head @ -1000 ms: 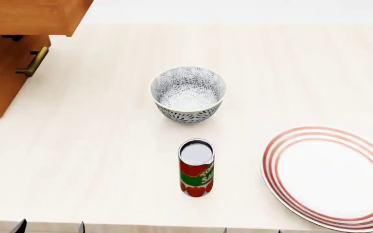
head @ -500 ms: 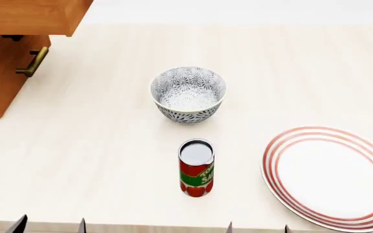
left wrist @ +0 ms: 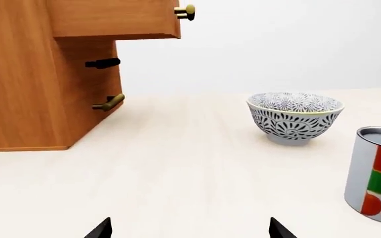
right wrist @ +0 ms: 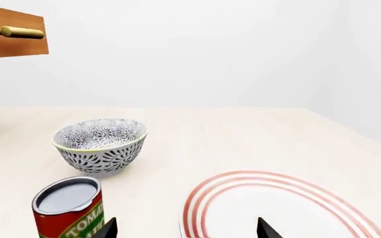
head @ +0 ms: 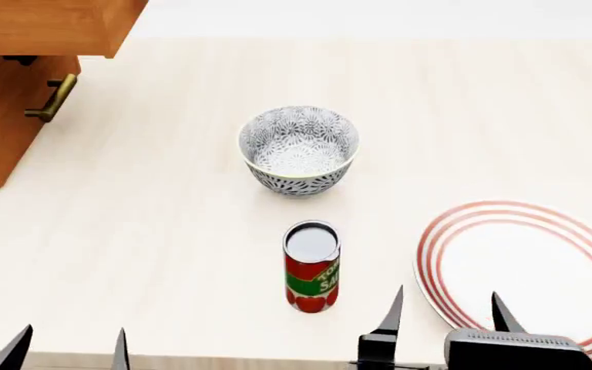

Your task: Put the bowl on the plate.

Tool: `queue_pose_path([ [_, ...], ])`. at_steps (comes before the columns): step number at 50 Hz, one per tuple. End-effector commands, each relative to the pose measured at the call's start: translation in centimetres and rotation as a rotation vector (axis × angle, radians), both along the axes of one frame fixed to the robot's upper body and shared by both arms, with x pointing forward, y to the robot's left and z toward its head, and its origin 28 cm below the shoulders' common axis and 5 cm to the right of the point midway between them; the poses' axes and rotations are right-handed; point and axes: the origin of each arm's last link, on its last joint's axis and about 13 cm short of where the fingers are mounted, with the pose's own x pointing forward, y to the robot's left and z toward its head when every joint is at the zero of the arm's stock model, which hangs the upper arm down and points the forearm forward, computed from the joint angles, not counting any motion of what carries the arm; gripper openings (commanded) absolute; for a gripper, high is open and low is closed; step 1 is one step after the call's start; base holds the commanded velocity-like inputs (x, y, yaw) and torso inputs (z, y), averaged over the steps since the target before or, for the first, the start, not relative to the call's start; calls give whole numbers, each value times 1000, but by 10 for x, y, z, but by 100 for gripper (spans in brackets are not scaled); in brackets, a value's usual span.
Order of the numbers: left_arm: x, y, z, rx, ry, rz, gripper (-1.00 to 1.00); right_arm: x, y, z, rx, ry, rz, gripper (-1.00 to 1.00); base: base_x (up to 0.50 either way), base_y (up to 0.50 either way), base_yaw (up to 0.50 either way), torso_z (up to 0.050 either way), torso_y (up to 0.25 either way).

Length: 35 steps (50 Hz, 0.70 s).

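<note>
Along the bottom edge of the head view, the right gripper (head: 442, 314) showed two dark fingers spread wide with nothing between them, and the left gripper (head: 68, 347) in the lower left corner was likewise parted and empty. Just above them, in the lower centre, stood a red-and-green tomato can with a silver lid (head: 311, 266), upright on the pale wooden tabletop (head: 152, 231). At the lower right lay the large flat white plate with concentric red rings (head: 527, 277), bare. Further up, at the centre of the frame, sat the deep round bowl with a grey-and-white floral pattern (head: 298, 149), upright, well apart from the plate. A brown wooden cabinet with brass handles (head: 13, 85) filled the upper left. Judging by this, nothing was done: reaching, grasping, carrying and placing all remained.
</note>
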Motion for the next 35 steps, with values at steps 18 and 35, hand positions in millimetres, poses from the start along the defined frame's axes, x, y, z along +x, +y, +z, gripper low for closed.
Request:
queue_pose_path([
  [18, 19, 3, 18, 4, -60, 21, 100, 15, -13, 40, -1, 9, -55, 100, 0, 0, 0, 0, 0],
  [35, 21, 4, 34, 9, -63, 21, 100, 16, -16, 55, -28, -22, -59, 100, 0, 0, 0, 0, 0],
])
